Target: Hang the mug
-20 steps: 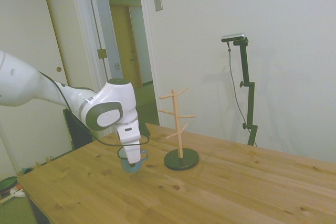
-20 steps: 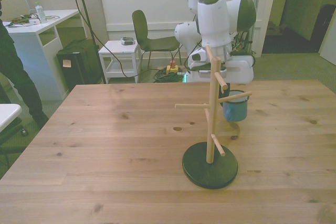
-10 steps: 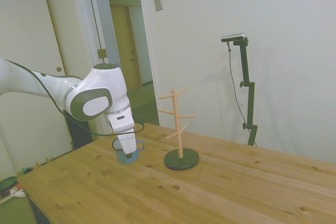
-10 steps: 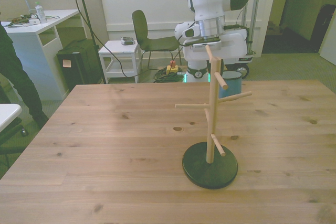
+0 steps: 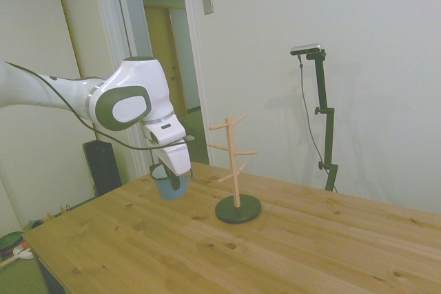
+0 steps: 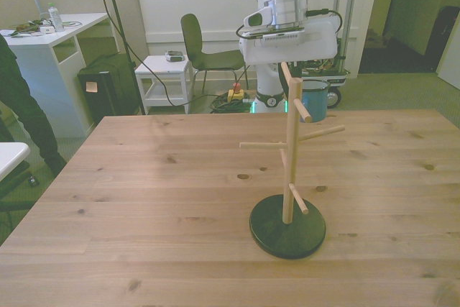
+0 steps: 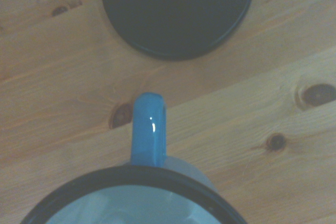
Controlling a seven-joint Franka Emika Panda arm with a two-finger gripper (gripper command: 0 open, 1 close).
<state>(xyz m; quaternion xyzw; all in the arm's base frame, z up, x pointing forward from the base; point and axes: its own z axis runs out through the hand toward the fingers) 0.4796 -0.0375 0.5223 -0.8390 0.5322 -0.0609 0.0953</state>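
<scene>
The light-blue mug (image 5: 169, 186) hangs in the air above the wooden table (image 5: 289, 253), held upright at its rim by my gripper (image 5: 173, 173), which is shut on it. In the front view the mug (image 6: 315, 99) shows just behind the upper pegs of the wooden peg stand (image 6: 290, 150), under the gripper (image 6: 313, 84). The stand (image 5: 235, 163) rises on a dark round base to the right of the mug in the side view. The wrist view shows the mug's dark rim (image 7: 131, 182) and its loop handle (image 7: 148, 135) pointing toward the stand's base (image 7: 178, 19).
A person (image 6: 16, 98) stands at the front view's left edge beside a white desk (image 6: 50, 41). A chair (image 6: 205, 52) and a small white cart (image 6: 164, 80) stand behind the table.
The arm has risen and carried the mug up off the table, to about the height of the stand's lower pegs.
</scene>
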